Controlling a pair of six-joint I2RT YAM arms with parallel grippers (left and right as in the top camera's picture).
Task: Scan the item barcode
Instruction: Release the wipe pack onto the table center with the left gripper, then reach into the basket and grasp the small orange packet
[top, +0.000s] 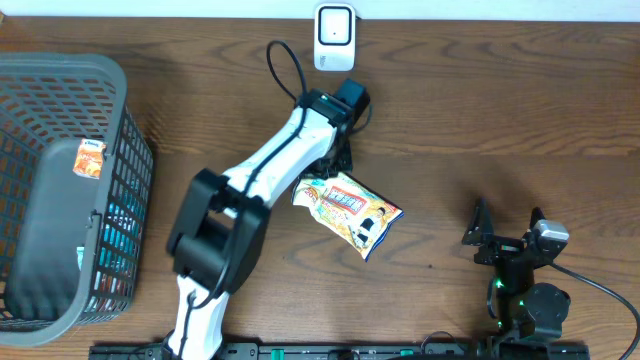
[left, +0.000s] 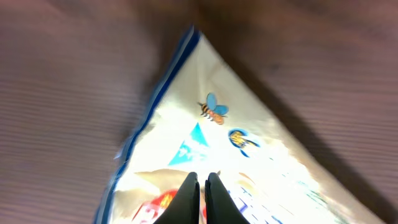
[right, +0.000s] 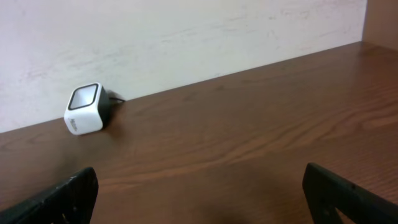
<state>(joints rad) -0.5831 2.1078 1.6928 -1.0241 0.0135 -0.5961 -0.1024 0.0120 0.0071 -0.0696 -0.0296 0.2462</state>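
ITEM, TASK OBJECT: one snack bag (top: 350, 212), yellow and white with printed pictures. It lies at an angle near the middle of the table (top: 480, 120), well short of the scanner.

SCANNER: one small white scanner (top: 334, 36) with a dark window, at the table's far edge against the pale wall.

LEFT GRIPPER (left: 203, 180): fingers drawn together to a thin slit, tips at the bag's printed face near its upper-left corner. Whether any film is pinched between them cannot be told.

RIGHT GRIPPER (top: 507, 228): fingers spread wide, holding nothing. It sits at the near right of the table, well apart from the bag.

SURROUNDINGS:
- One grey mesh basket (top: 60, 190) at the far left, with one small orange packet (top: 91, 158) showing on its floor; the rest of its contents are too dim to tell.
- One black cable loop (top: 285, 65) on the left arm, just left of the scanner.

IN THE WAY: the left arm's white and black links (top: 270, 160) stretch from the near edge across the centre. They cover the bag's upper-left corner and lie between the bag and the scanner.

VIEW NOTES:
- Overhead alone shows the basket, both arms and the whole layout.
- The left wrist view alone shows the closed fingertips and the bag's small bee motif (left: 214, 109) and blue edge, with the wood blurred.
- The right wrist view alone shows the scanner's side and the bare wood before it.

COUNT: bags 1, scanners 1, baskets 1, arms 2
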